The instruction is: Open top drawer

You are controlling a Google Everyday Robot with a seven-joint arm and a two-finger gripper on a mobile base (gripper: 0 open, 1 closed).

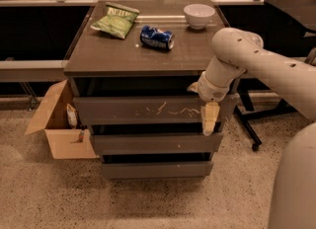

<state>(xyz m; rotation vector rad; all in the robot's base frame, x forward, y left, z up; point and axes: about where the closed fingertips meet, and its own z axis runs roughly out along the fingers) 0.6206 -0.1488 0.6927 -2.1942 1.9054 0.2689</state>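
The top drawer [143, 110], grey, scratched and handleless, sits just under the cabinet top [108, 55]. It is probably rigid, with a slippery front, so its upper lip offers the best hold. The gripper [210, 118] hangs at its right end; it is open and empty.

Gripper [210, 119] points down beneath the bent arm [269, 67]

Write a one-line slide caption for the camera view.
The gripper hangs at the right end of the scratched top drawer; chip bag, can and bowl on the cabinet top.
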